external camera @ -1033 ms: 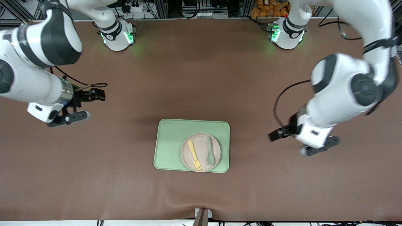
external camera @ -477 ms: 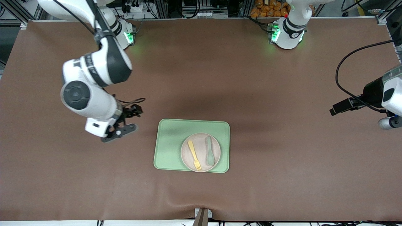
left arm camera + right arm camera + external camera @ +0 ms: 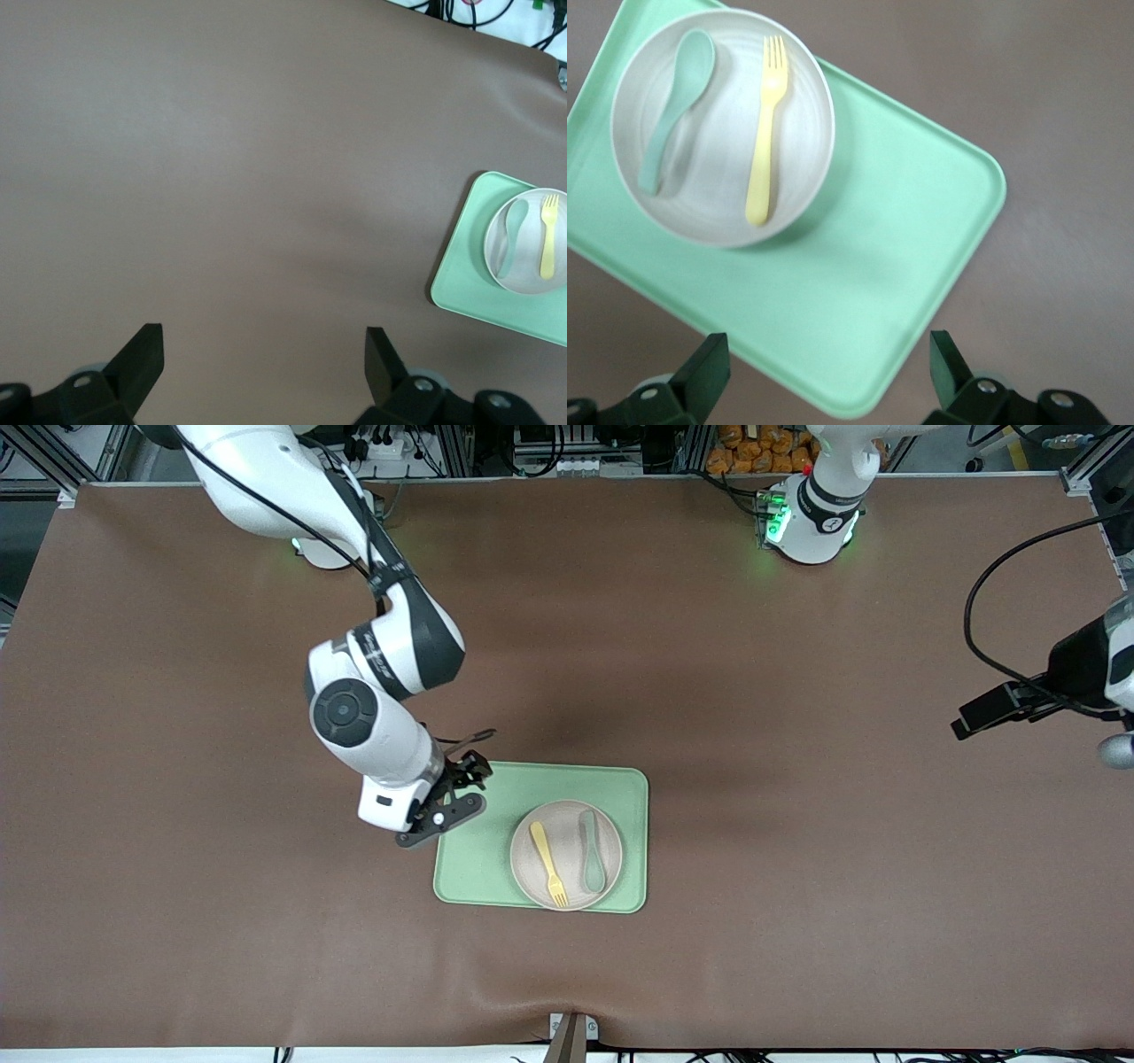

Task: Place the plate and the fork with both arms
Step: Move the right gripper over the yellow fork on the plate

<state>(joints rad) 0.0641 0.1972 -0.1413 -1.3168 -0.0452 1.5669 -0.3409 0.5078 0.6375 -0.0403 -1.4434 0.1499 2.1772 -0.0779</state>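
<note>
The off-white plate (image 3: pixel 570 868) sits on the light-green tray (image 3: pixel 478 850), toward the tray's end nearer the left arm. The pale-yellow fork (image 3: pixel 547 859) lies on the plate beside a grey-green spoon (image 3: pixel 592 859). My right gripper (image 3: pixel 440 819) is open and empty over the tray's corner at the right arm's end. Its wrist view shows the plate (image 3: pixel 722 150), the fork (image 3: pixel 765 133) and the tray (image 3: pixel 877 292) ahead of the right gripper (image 3: pixel 828 359). My left gripper (image 3: pixel 1005 717) is open and empty over bare table at the left arm's end. It also shows in its wrist view (image 3: pixel 264 363).
The spoon (image 3: pixel 673 106) lies on the plate next to the fork. The left wrist view shows the tray (image 3: pixel 469 283) with the plate (image 3: pixel 529 266) and fork (image 3: pixel 548 239) far off. Brown mat covers the table around the tray.
My right arm has swung from the right arm's end of the table to the tray's corner. My left arm has drawn away from the tray to the table's end. Plate, fork and spoon have not moved.
</note>
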